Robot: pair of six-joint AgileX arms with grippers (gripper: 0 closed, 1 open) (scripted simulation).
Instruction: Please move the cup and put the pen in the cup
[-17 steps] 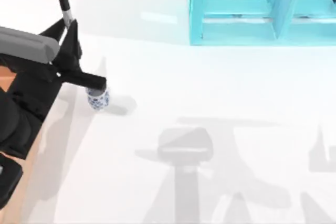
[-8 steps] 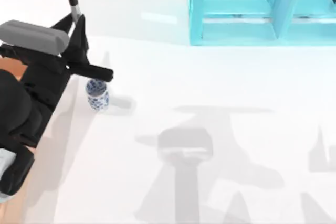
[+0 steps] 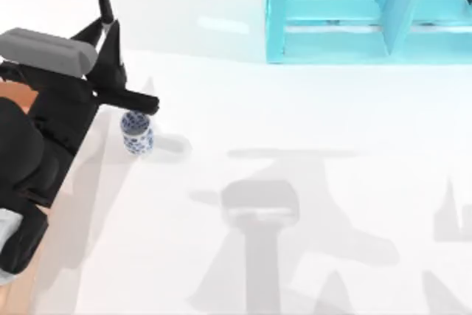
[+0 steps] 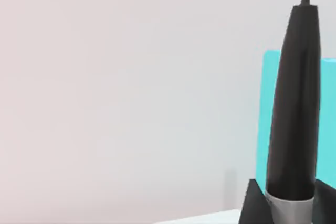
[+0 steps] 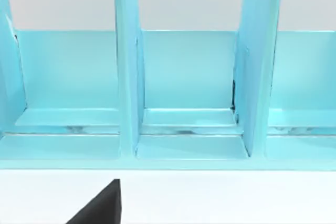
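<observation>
The left claw (image 3: 105, 35) is clenched on the pen (image 3: 105, 7), raised beside the cup (image 3: 137, 131) — pen-in-cup step. Next: tip the pen upright over the cup's mouth — then lower it.

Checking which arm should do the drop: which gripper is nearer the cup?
Left. The left gripper, holding the pen, is just behind the cup at the table's left; the right gripper faces the blue shelf.
</observation>
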